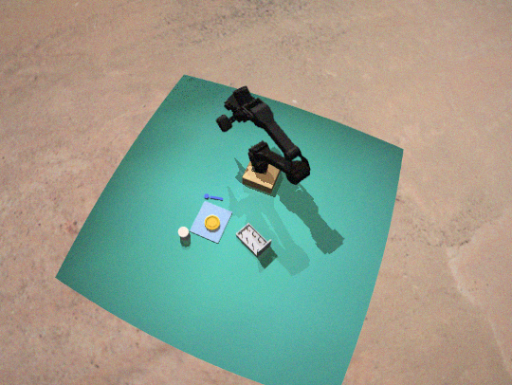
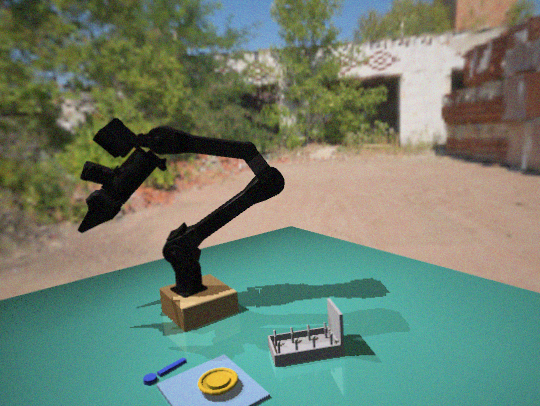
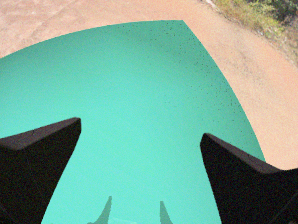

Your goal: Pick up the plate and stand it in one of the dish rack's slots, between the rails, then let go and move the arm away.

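Note:
The yellow round plate [image 1: 212, 222] [image 2: 218, 381] lies flat on a light blue square mat [image 1: 217, 237] [image 2: 178, 387]. The light grey dish rack [image 1: 247, 245] [image 2: 307, 356] stands beside the mat, with two rows of short upright pegs and a tall panel at one end. No plate stands in it. My gripper [image 2: 82, 229] [image 3: 142, 132] is open and empty, with its fingers wide apart. It hangs high above the green surface, well away from the plate and rack; neither shows in the wrist view. In the top view the fingers are hard to make out.
A blue spoon lies beside the mat. A white-topped cylinder [image 1: 184, 232] stands at the mat's other side. The arm's wooden base [image 1: 257, 182] [image 2: 210, 312] stands behind the mat and rack.

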Tool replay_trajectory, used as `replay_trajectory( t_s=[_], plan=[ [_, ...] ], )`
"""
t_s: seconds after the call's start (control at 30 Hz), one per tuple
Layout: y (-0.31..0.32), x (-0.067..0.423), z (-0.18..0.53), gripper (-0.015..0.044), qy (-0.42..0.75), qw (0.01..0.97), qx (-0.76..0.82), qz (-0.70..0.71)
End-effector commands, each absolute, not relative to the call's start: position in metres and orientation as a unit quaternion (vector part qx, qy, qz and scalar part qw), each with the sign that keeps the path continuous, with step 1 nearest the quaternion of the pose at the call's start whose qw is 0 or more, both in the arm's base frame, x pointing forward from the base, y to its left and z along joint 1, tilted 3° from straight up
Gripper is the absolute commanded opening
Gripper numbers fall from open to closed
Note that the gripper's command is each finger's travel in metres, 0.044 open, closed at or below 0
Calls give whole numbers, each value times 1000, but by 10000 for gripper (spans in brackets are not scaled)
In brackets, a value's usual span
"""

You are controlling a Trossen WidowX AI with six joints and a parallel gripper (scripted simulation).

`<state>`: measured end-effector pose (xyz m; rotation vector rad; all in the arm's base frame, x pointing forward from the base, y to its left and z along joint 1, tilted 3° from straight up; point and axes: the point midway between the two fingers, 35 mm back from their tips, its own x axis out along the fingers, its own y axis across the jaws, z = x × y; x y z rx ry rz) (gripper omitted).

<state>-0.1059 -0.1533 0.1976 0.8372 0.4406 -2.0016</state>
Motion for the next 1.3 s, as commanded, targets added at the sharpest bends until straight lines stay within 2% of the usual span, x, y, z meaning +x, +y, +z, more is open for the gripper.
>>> replay_trajectory(
  t_s=[0.0, 0.6, 1.27],
  plan=[
    [-154, -105, 198, 400, 179, 449, 338, -807],
    [-221, -31, 183, 400, 328, 611, 331, -639],
    [-248, 105, 151, 400, 495, 729, 255, -397]
  ],
)
